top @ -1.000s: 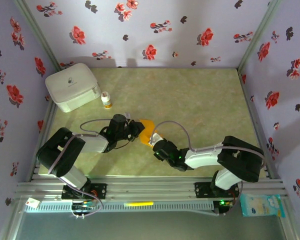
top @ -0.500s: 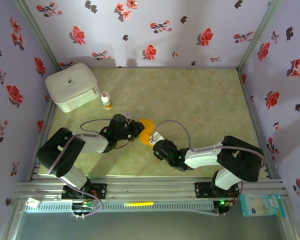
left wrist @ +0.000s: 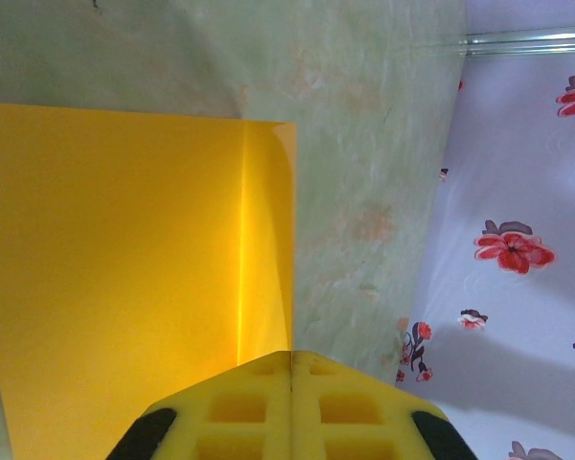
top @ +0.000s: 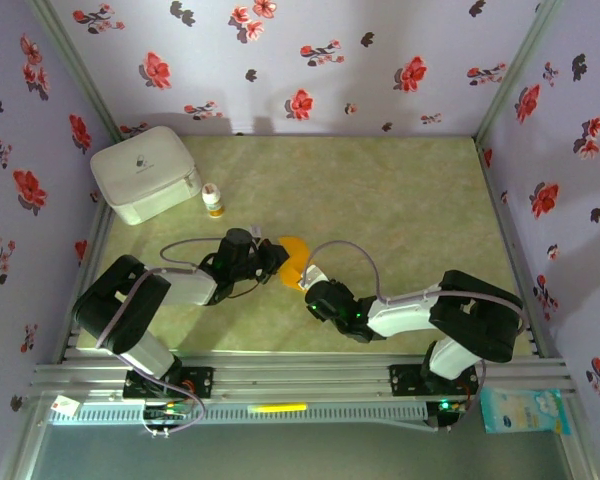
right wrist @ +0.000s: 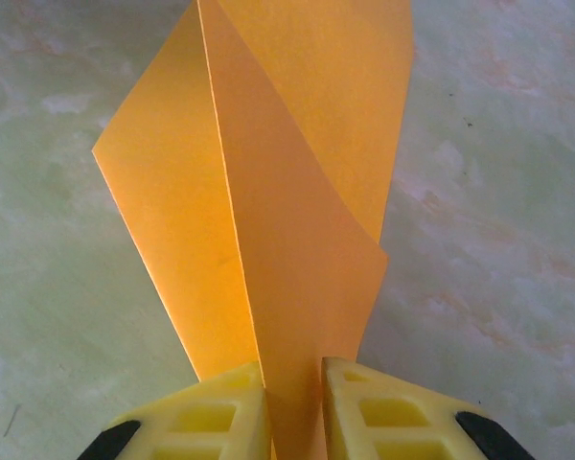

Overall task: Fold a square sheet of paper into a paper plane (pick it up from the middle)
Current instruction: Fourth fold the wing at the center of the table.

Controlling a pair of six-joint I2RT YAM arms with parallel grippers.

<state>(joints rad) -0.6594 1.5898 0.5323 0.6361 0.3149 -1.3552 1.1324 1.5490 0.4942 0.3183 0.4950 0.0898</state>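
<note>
Table [top: 410, 200] open far and right. Obstructions: white box [top: 145, 172], bottle [top: 213, 201] (far-left corner); left gripper [top: 278, 258] and right gripper [top: 306, 276] meeting at centre.

Orange paper [right wrist: 297, 192], red-flowered lilac walls [top: 280, 60]

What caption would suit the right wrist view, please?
Right pincer clamps folded orange paper over the green table.

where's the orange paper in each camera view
top external: orange paper mid-table, between the two arms' tips.
left wrist: left half of the frame, its right edge running into the shut left pincer.
right wrist: centre frame, rising from the right pincer that grips it.
shared landmark: green marbled tabletop behind the paper.
</note>
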